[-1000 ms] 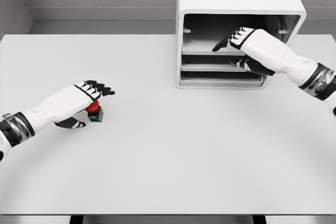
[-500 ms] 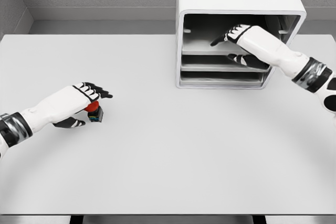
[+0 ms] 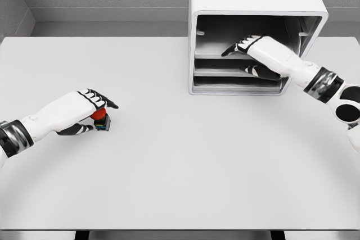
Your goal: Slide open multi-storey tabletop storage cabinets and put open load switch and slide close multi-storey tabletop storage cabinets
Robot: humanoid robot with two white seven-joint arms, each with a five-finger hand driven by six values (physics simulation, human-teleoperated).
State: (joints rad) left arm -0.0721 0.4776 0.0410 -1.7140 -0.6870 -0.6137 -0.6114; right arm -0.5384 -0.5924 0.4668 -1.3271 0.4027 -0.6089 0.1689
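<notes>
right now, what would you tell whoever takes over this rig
Left hand: resting over the red-topped load switch on the table, left of centre; fingers curled around it, but a firm grasp is not certain and it is not lifted.
Right hand: reached into the white storage cabinet at the table's back right, fingers extended on the upper shelf, holding nothing.
Done: the cabinet's front shows open shelves.
Left: lift the switch, place it in the cabinet, slide the cabinet closed.
</notes>
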